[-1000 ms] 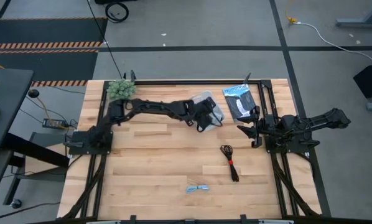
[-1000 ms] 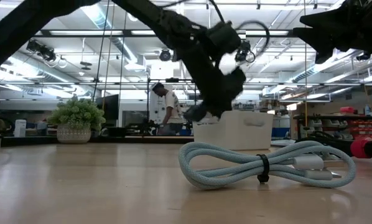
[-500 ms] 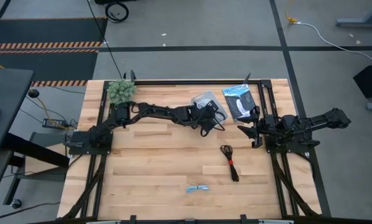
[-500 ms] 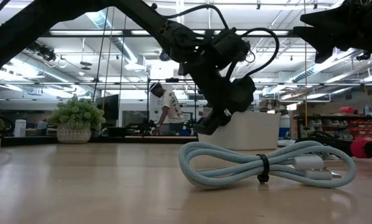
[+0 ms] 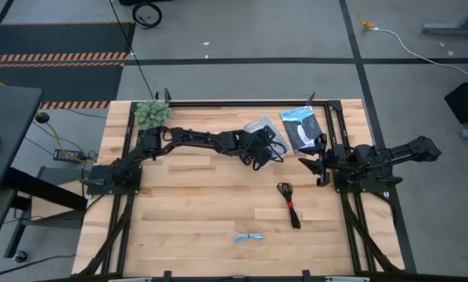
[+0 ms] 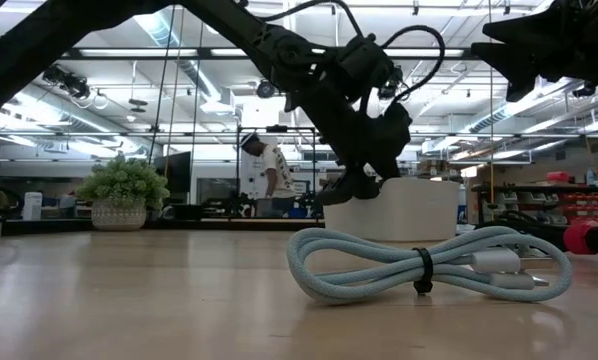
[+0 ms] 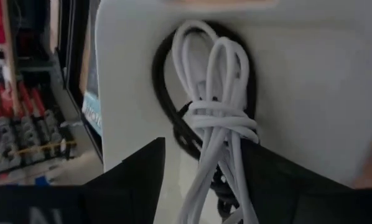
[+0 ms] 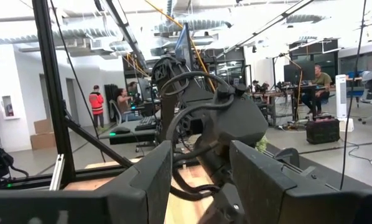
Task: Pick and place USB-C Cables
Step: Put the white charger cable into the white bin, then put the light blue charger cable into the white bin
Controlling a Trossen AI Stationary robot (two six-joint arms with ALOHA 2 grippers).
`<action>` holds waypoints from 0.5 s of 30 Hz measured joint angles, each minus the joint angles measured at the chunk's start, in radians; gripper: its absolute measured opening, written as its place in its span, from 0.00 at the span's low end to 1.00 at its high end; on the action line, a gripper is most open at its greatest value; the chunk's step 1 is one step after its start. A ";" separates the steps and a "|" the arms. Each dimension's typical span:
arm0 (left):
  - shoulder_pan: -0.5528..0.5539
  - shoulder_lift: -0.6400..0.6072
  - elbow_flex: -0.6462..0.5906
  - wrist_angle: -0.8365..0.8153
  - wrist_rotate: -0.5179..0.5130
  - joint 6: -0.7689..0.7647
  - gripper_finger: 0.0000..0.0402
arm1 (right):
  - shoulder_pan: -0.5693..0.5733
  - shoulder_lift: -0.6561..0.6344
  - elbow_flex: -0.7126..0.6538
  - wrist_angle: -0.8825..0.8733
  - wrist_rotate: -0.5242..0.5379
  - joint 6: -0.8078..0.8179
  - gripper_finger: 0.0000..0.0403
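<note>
USB-C cables are sitting in two places: two in the white tray (image 5: pixel 252 125) and two loose on the table (image 5: pixel 187 196).

1. The left arm is reaching across the far half of the table to the tray. A second ago its wrist was riding higher. In the low view it is now hanging at the tray's rim (image 6: pixel 409 210).
2. The right arm is waiting at the right edge, unmoved. Its gripper (image 5: pixel 312 166) is partly open and empty, as you are seeing in its own wrist view (image 8: pixel 201 186).
3. The blue-and-black packet (image 5: pixel 300 129) is lying just right of the tray, untouched.
4. The left gripper (image 7: pixel 201 149) is pointing down into the tray. Its fingers are standing apart, about as wide as the bundle between them, and are not visibly pressing on it.
5. The white cable (image 7: pixel 217 112) is running between those fingers and resting on the black cable (image 7: pixel 164 93) against the tray floor.
6. The black cable with a red tie (image 5: pixel 289 205) is lying right of centre, where it was a second ago.
7. The light blue cable (image 5: pixel 249 237) is lying at the near edge, also where it was.

Judge the white cable as just delivered. You are roughly halfway, and the red-tied cable is the closer next pick.
</note>
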 joint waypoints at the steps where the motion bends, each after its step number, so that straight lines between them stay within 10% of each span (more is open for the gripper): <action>1: -0.002 -0.003 0.000 -0.005 0.008 0.000 0.52 | 0.000 0.000 0.000 0.000 0.000 0.000 0.42; 15: 0.003 -0.061 0.001 -0.102 -0.152 -0.131 0.46 | 0.000 0.000 0.000 -0.001 -0.002 0.000 0.42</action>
